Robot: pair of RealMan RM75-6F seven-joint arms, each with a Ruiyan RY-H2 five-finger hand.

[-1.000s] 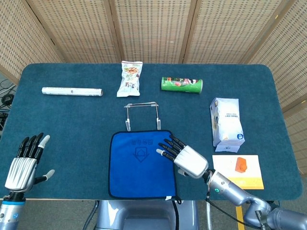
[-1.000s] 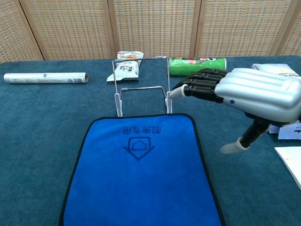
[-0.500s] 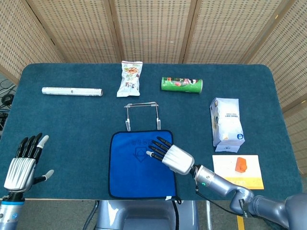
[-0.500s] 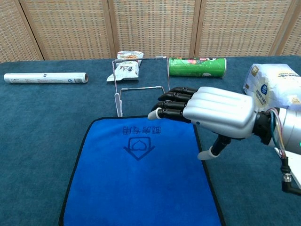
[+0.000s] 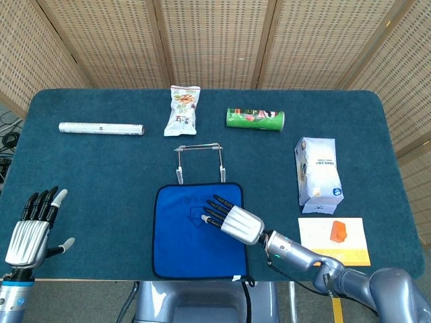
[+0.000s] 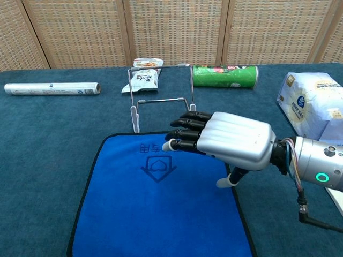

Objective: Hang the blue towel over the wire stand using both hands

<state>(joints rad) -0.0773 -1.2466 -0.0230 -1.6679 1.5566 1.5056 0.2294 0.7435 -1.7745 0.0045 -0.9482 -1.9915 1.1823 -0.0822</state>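
Seemingly hovering, right hand (image 6: 230,140) over blue towel (image 6: 155,209), fingers (image 6: 185,131) spread

The flat blue cloth towel (image 6: 161,209) looks soft and matt, with dark stitched edging. The thin bare-metal wire stand (image 6: 161,96) shines. The right hand (image 6: 225,142) has a smooth, satin silver shell and black plastic fingers (image 6: 187,131). The teal table covering (image 5: 101,175) looks felt-like.

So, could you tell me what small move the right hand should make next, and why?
Probably lower the right hand onto the towel's far right corner and pinch it. The hand hovers open over the towel, which lies flat in front of the stand, ungrasped. The left hand is open, far off by the table's left edge, so it must come in too.
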